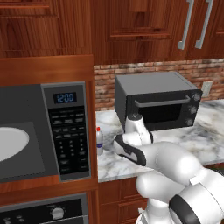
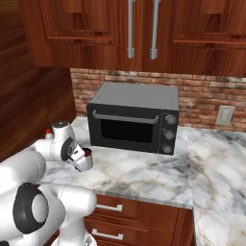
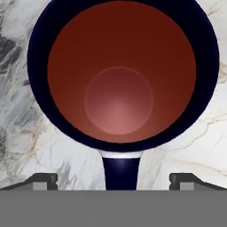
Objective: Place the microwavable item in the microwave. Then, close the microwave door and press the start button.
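Right under your hand [image 3: 113, 181] sits one cup [image 3: 122, 73], seen from straight above in the hand view: a dark rim around a deep red inside with a paler round bottom, and a dark handle running down between the two finger tips [image 3: 42, 181]. Those two tips stand wide apart, one on each side of the handle, and neither touches the cup. The cup rests on the marbled worktop [image 3: 26, 146]. From the right base view you see its pale side and red inside [image 2: 87, 153] just past the end of the arm, near the front left of the worktop [image 2: 144, 175]. One dark toaster oven [image 2: 134, 117] stands behind it against the brick wall, with three knobs down its right side. One slim pale bottle [image 1: 99, 141] with a red cap stands at the left end of the worktop, just beside the microwave. One microwave [image 1: 43, 131] is built into the wooden cabinet on the left; its cavity is open to you, showing one white turntable [image 1: 11, 143], and its black keypad [image 1: 68, 138] carries one blue clock.
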